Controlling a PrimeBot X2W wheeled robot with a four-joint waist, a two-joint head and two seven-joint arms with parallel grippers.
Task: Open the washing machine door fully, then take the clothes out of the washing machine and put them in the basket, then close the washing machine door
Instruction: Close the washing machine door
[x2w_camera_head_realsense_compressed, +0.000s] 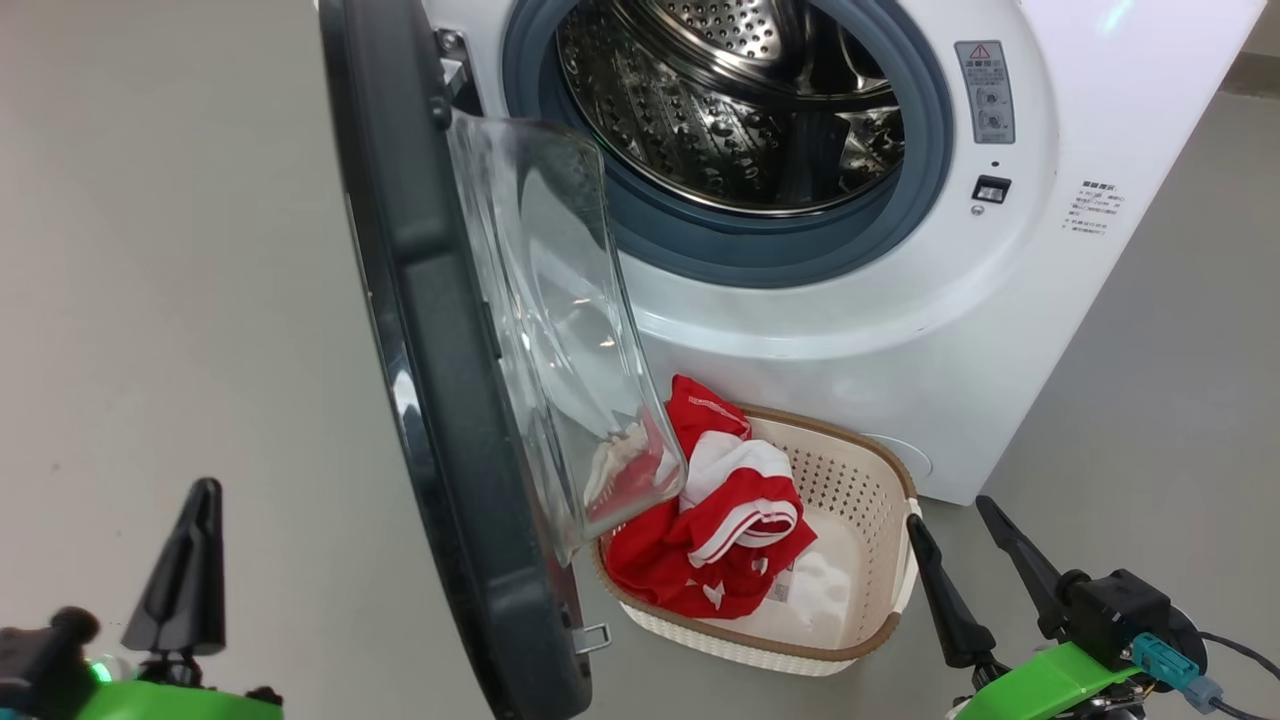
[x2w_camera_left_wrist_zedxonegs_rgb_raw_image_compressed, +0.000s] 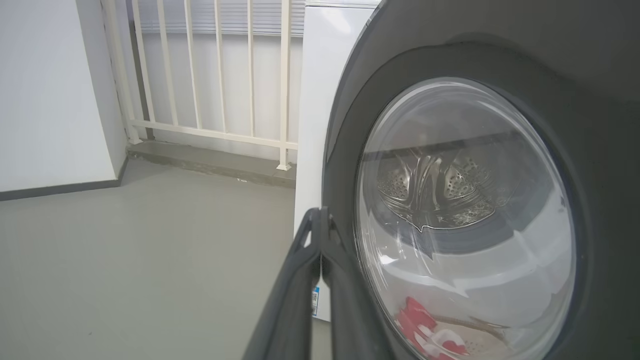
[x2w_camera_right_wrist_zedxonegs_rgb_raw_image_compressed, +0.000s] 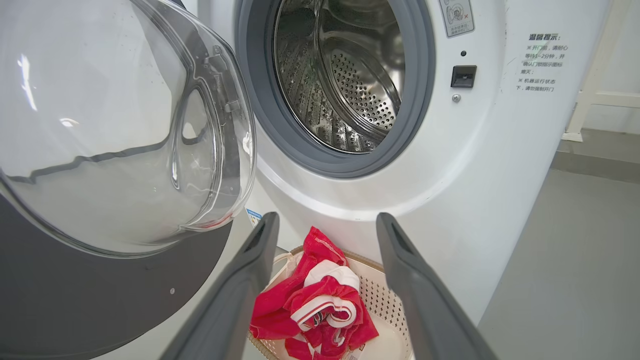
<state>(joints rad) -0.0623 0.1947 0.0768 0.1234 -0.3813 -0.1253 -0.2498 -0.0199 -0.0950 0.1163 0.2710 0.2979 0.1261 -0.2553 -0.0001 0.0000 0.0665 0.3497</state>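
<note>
At the lower left of the head frame I am watching my left gripper (x2w_camera_head_realsense_compressed: 205, 500) hovering over the bare floor (x2w_camera_head_realsense_compressed: 150, 250), its jaws pressed together and holding nothing. In the left wrist frame the tips are sitting just beside the dark outer rim of the washing machine door (x2w_camera_head_realsense_compressed: 430, 330); whether they are touching it I cannot tell.

The door is standing wide open through the middle of the frame, and its glass bowl (x2w_camera_head_realsense_compressed: 560, 330) is hanging over the left end of the basket (x2w_camera_head_realsense_compressed: 880, 470). To the right, the washing machine (x2w_camera_head_realsense_compressed: 900, 330) is showing a drum (x2w_camera_head_realsense_compressed: 740, 100) that looks empty as far as I am seeing into it. The clothes (x2w_camera_head_realsense_compressed: 720, 530) are lying heaped in the basket at lower centre, one red fold poking above the rim.

At the lower right my right gripper (x2w_camera_head_realsense_compressed: 948, 512) is hanging with jaws apart and empty, near the basket's right end.

I am judging closing to be what remains. The bowl may be snagging that raised fold or nudging the basket as it swings, and closed tips may be skating off the glossy rim.
</note>
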